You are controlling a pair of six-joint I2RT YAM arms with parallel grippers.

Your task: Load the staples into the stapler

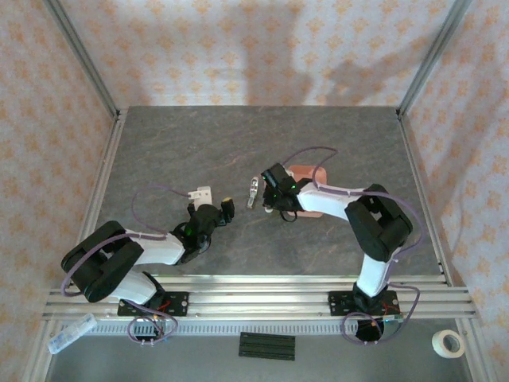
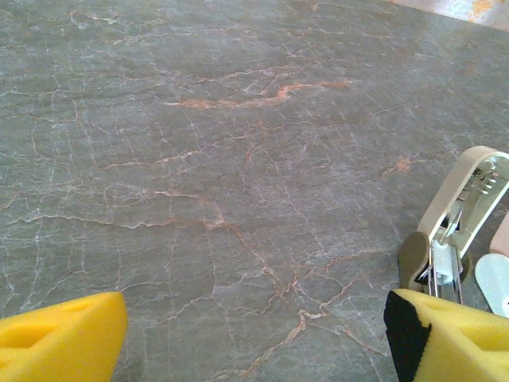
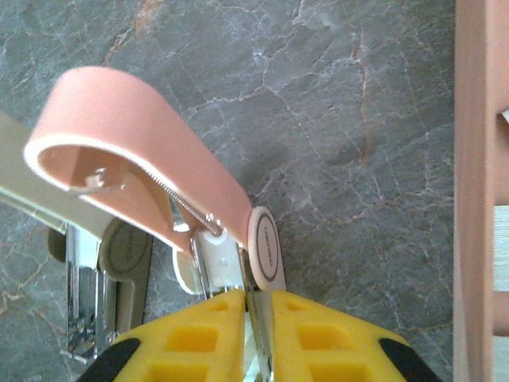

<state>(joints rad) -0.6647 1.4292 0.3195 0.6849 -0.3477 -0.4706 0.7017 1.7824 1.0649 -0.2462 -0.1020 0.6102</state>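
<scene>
- The right gripper is just opening on the stapler. In the right wrist view, its two yellow fingers are still around the thin metal at the hinge end.
- The stapler stands open. Its pink lid arches up toward 10 o'clock, and the metal channel runs down between the fingertips at 6 o'clock of the frame.
- In the top view the stapler lies on the grey table, at 9 o'clock of the pink tray and apart from it.
- The right gripper sits on the stapler, beside the tray.
- The left gripper hovers at 9 o'clock of the stapler with its jaws spread wide, holding nothing.
- In the left wrist view only bare table lies between the yellow fingertips. The stapler lies outside that gap, at the right edge of the frame. The left gripper is not touching it.
- The tray wall runs along 3 o'clock of the right wrist view. A grey block of staples lies inside it, cut by the frame edge.
</scene>
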